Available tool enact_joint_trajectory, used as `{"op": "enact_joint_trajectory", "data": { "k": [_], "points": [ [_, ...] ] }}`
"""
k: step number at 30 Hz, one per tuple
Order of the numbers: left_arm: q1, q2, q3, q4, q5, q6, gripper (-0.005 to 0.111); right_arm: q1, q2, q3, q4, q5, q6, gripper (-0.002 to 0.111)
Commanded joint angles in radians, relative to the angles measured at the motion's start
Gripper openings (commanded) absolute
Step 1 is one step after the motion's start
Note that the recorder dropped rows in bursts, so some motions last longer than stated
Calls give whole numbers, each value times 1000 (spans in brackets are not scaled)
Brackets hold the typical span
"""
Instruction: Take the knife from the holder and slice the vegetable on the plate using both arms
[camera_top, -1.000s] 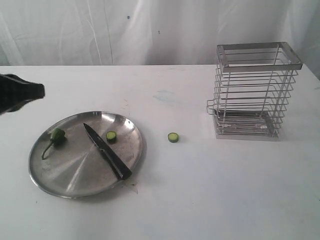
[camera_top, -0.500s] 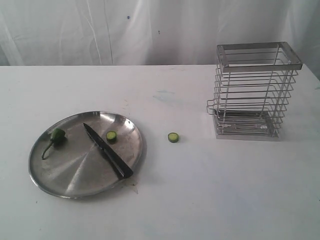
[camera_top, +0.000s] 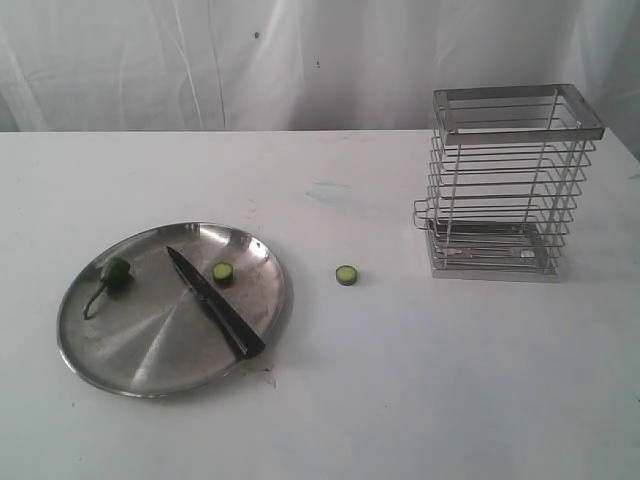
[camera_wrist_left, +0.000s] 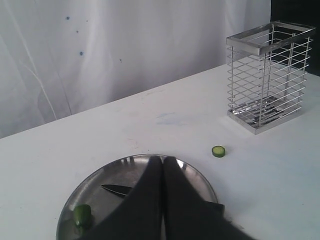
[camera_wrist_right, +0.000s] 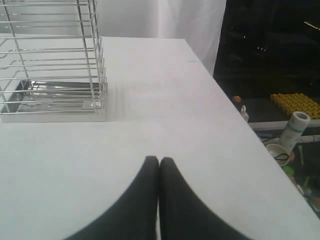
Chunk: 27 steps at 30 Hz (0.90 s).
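Note:
The black knife (camera_top: 213, 301) lies flat across the steel plate (camera_top: 140, 365), tip toward the back. A green pepper piece with its stem (camera_top: 113, 273) rests at the plate's left, and a cut green disc (camera_top: 222, 272) sits right of the blade. Another disc (camera_top: 346, 274) lies on the table between plate and wire holder (camera_top: 508, 182), which holds no knife. Neither arm shows in the exterior view. My left gripper (camera_wrist_left: 163, 159) is shut and empty, held back in front of the plate (camera_wrist_left: 90, 187) and hiding most of the knife (camera_wrist_left: 116, 189). My right gripper (camera_wrist_right: 159, 160) is shut and empty over bare table, near the holder (camera_wrist_right: 52, 65).
The white table (camera_top: 420, 390) ends at a right-hand edge (camera_wrist_right: 235, 107) close to the right gripper, with clutter on the floor beyond it. A white curtain hangs behind the table.
The left arm, visible at the exterior view's left edge a second ago, has drawn out of that view. Knife, plate and pepper pieces have not moved.

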Motion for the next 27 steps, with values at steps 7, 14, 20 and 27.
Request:
{"op": "enact_joint_trajectory", "data": {
  "k": [7, 14, 20, 27],
  "points": [
    [-2, -9, 7, -9, 11, 1, 0, -46, -5, 5, 313, -59, -129, 0],
    [-2, -9, 7, -9, 11, 1, 0, -133, -5, 5, 333, -57, -311, 0],
    [-2, -9, 7, -9, 11, 1, 0, -136, -5, 5, 337, -57, -310, 0],
    [-2, -9, 7, -9, 11, 1, 0, -136, -5, 5, 384, -29, -310, 0]
  ]
}}
